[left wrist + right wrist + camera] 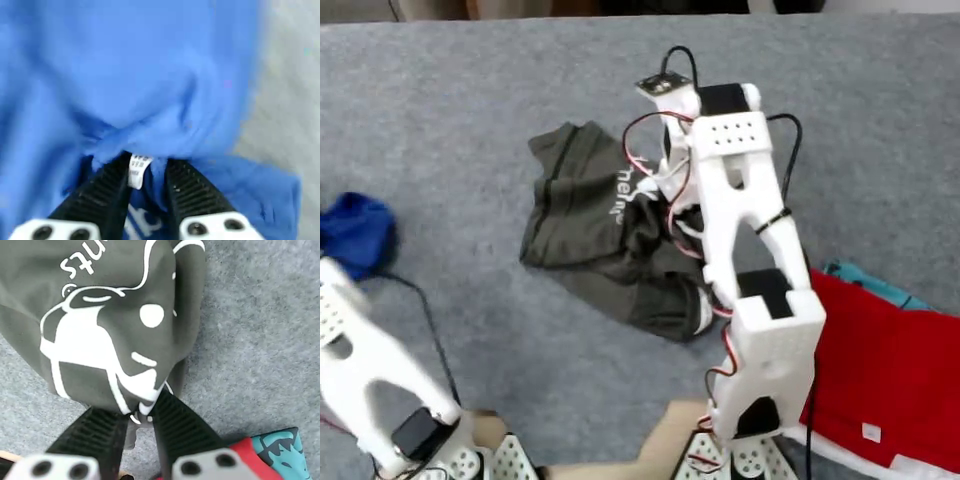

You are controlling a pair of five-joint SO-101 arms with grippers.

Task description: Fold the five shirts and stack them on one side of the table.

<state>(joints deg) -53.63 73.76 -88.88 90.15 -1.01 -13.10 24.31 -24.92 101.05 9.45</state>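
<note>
Black ribbed fingers of the right hand (141,410) are pinched almost together on a fold of the crumpled dark olive-grey cotton shirt (100,315) with white print. It lies mid-bench in a rumpled heap, its long axis running diagonally from far left to near right in the high view. The heap spreads away from that hand toward the left. The flat red shirt (890,360), lying over a teal one (865,280), sits at the right edge by that arm's base. The left hand (146,167) is closed to a narrow gap on the bunched bright blue shirt (165,75), a white label (139,170) between its fingers, at the left edge of the grey felt bench (440,100). The right arm is clearly nearer the olive shirt, so spreading it probably falls to that arm.
</note>
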